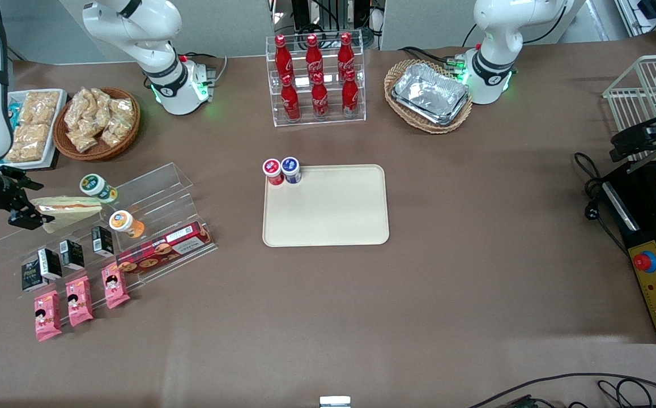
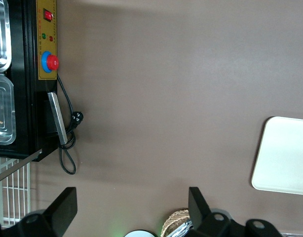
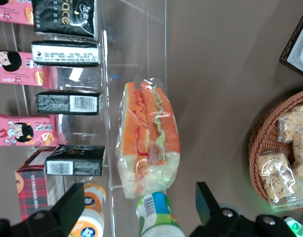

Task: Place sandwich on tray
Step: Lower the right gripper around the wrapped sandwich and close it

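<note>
The sandwich (image 1: 73, 211) is a clear-wrapped wedge of pale bread lying on the top step of a clear acrylic display stand (image 1: 158, 187) at the working arm's end of the table. The right wrist view shows its cut side with pink-orange and green filling (image 3: 149, 140). My right gripper (image 1: 29, 202) is at the sandwich's outer end, open and holding nothing. In the right wrist view its fingers (image 3: 75, 207) stand wide apart. The cream-beige tray (image 1: 328, 221) lies flat at the table's middle, and its corner shows in the left wrist view (image 2: 284, 158).
A green-capped bottle (image 1: 97, 187) and an orange bottle (image 1: 126, 222) lie on the stand beside the sandwich, with black cartons (image 1: 70, 254), pink packets (image 1: 79, 300) and a cookie box (image 1: 164, 247) on lower steps. Red-capped and blue-capped bottles (image 1: 281, 170) stand on the tray's corner. A snack basket (image 1: 97, 122) is nearby.
</note>
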`<state>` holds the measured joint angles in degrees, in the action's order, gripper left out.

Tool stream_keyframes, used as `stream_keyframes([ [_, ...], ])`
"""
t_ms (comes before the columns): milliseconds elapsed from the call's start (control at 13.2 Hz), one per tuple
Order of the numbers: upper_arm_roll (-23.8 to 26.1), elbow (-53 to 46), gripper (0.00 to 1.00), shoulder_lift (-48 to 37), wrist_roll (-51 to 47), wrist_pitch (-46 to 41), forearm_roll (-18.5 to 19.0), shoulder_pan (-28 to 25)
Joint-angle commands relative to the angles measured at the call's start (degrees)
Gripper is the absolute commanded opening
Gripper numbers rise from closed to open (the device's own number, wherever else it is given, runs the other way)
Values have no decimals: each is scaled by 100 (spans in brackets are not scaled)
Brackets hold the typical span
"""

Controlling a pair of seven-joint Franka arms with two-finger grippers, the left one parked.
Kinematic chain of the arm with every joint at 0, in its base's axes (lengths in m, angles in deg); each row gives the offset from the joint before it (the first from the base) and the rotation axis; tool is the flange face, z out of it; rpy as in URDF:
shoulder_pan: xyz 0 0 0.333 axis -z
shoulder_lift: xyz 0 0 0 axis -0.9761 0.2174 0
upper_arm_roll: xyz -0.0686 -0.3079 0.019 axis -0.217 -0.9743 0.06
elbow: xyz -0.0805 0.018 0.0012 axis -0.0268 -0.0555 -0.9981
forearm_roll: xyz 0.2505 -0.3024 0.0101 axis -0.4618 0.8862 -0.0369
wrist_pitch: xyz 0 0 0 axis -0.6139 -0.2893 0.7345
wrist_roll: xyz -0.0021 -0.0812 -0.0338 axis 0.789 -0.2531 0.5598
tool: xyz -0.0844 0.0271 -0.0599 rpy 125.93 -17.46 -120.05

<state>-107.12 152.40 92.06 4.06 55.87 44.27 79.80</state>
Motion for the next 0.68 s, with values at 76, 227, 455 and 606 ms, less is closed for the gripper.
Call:
stream_keyframes([
  [76, 35, 454, 100, -102, -17, 584, 152, 90],
  [227, 35, 481, 100, -32, 132, 716, 160, 177],
  [455, 35, 481, 93, 82, 475, 900, 152, 327],
  [606, 44, 454, 71, 126, 590, 936, 152, 362],
])
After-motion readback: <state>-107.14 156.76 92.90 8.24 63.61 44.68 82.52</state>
